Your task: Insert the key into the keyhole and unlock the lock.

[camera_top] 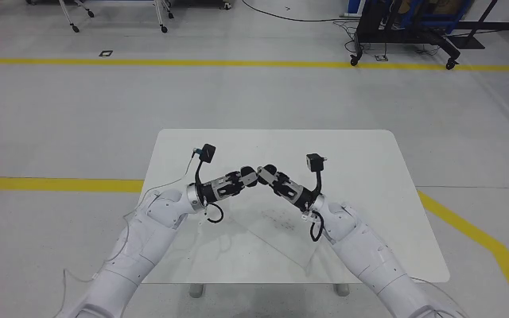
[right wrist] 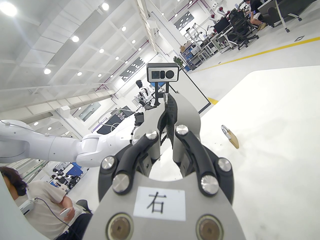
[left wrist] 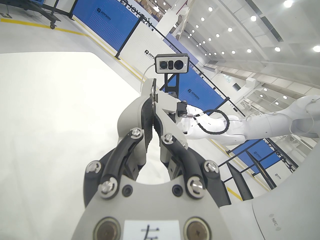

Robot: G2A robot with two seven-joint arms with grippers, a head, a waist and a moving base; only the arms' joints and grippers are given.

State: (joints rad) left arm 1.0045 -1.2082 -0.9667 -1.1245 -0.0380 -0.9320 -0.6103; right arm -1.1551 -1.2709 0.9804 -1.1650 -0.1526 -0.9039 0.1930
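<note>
Step in hand, as judged: readying the key, ahead of any insertion.

Left gripper and right gripper: raised over the middle of the table, tip to tip. Touching or just apart, cannot tell.

Left jaws: together, pads flush along their length. Right jaws: together likewise.

Thin bright metal edge at the meeting tips. Possibly the key, but too small to say, and no telling which side grips it.

Lock: brass padlock lying flat on the table, shackle seated by the look of it. Apart from both grippers, touched by neither. Keyhole face not readable from here.

Progress: early. Lock unheld, so no insertion under way.

Next move, as judged:
- Settle the key firmly in one gripper, blade sticking out past the pads.
- Free the other gripper to go down and pin or lift the lock, keyhole turned toward the blade.
- Line up along the keyhole axis, push straight in, then turn.

Risks:
- Thin key twisting in the pads during a pass between grippers.
- Lock skating on the smooth top if pushed while unheld.
- Small keyhole, so little room for tilt.
</note>
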